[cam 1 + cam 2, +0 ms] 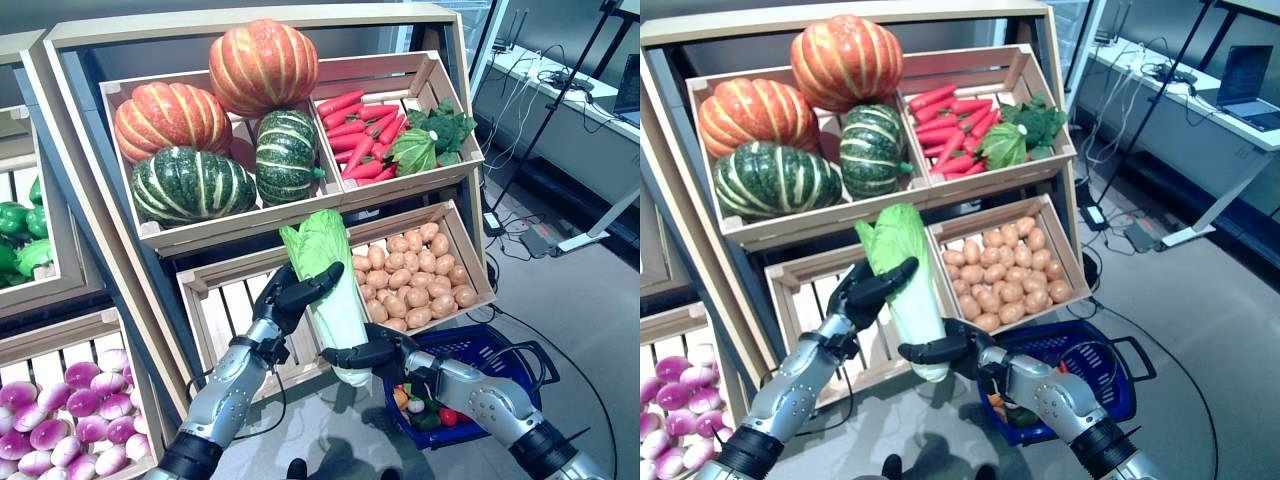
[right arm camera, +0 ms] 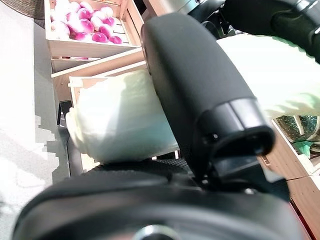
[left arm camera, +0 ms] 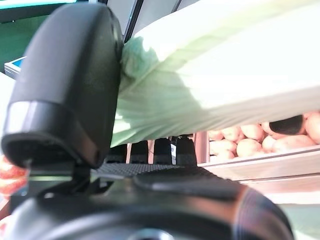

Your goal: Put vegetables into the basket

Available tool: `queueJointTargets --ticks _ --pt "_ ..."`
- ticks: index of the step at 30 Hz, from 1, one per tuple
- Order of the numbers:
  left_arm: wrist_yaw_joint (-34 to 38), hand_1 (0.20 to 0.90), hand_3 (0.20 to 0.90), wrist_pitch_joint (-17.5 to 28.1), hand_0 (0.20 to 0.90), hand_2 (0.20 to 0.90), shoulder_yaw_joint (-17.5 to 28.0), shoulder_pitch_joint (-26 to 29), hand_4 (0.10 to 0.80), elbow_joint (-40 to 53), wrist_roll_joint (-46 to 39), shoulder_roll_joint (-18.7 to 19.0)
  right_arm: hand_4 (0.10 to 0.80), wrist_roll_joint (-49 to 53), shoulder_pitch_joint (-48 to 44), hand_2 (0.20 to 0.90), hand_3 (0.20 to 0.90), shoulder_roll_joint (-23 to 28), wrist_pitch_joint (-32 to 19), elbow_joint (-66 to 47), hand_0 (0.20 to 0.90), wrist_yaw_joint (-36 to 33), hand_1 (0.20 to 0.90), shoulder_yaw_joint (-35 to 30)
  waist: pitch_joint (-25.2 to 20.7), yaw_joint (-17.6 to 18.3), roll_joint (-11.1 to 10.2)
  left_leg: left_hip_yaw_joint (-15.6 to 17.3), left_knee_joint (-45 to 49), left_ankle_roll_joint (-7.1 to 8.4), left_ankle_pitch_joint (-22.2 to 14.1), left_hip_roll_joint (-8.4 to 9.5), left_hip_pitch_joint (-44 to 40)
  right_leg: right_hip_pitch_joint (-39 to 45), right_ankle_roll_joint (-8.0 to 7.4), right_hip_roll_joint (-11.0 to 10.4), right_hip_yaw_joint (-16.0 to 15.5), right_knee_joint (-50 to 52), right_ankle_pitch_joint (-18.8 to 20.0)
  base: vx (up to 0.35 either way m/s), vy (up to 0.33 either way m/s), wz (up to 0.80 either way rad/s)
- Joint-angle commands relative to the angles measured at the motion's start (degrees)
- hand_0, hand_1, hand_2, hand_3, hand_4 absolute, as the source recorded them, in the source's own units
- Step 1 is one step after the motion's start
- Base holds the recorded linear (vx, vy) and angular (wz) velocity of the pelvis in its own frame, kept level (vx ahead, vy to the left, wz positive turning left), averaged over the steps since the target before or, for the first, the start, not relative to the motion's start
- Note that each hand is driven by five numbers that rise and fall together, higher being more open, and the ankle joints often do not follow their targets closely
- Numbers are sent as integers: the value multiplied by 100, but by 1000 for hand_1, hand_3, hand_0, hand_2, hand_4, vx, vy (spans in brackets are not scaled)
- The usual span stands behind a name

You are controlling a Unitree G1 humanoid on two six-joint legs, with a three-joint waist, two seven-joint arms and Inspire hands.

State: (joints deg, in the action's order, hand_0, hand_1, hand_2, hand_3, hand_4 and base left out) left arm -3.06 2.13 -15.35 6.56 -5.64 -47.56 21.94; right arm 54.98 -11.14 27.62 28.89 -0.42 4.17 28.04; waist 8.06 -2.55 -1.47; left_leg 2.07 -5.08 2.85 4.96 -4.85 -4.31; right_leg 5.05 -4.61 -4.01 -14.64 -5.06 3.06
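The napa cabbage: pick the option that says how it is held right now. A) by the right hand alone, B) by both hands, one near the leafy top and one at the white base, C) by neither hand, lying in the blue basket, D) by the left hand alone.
B: the left hand grips the napa cabbage near its leafy upper part while the right hand clasps its white base, to the left of the blue basket.

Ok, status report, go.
Both hands shut on cabbage: left hand mid-stalk, right hand at its base. Cabbage upright, in front of the crates. Basket on floor below right, nothing in the way.
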Motion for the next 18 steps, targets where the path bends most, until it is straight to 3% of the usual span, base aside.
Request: queueJointTargets --ticks 1,6,7,8,9,18 --pt "-394 300 300 547 300 300 -320 483 400 19 -7 39 400 954 -655 300 300 -530 -760 -508 300 285 300 -517 -360 -59 -190 32 8 135 -422 121 -53 174 -264 -255 -1 6 15 0 0 0" --pt "-426 300 300 604 300 300 -318 499 400 128 18 -8 400 1015 -600 300 300 -638 -998 -424 300 132 300 -658 -344 -46 -181 39 8 129 -418 115 -26 148 -250 -242 8 6 12 0 0 0" --pt "-417 415 415 621 415 415 -304 497 477 157 39 3 400 1003 -581 300 300 -636 -1068 -415 300 116 300 -697 -336 -46 -181 41 8 127 -420 114 -24 147 -249 -240 6 6 11 0 0 0" --pt "-414 853 853 634 853 853 -291 496 769 181 32 11 400 999 -558 300 300 -635 -1139 -417 300 77 300 -743 -327 -43 -181 43 8 127 -424 110 -24 148 -248 -240 2 6 8 0 0 0" --pt "-428 900 900 630 900 900 -275 488 800 219 -11 21 400 981 -538 300 300 -632 -1256 -423 300 23 300 -793 -321 -39 -180 39 8 125 -429 111 -22 145 -246 -239 3 6 6 0 0 0" --pt "-533 900 900 463 900 900 -54 357 800 316 29 87 400 741 -240 300 300 -451 -1814 -525 300 -174 300 -1476 -311 46 -167 102 8 99 -449 91 -27 122 -247 -217 56 6 -2 -1 0 0"
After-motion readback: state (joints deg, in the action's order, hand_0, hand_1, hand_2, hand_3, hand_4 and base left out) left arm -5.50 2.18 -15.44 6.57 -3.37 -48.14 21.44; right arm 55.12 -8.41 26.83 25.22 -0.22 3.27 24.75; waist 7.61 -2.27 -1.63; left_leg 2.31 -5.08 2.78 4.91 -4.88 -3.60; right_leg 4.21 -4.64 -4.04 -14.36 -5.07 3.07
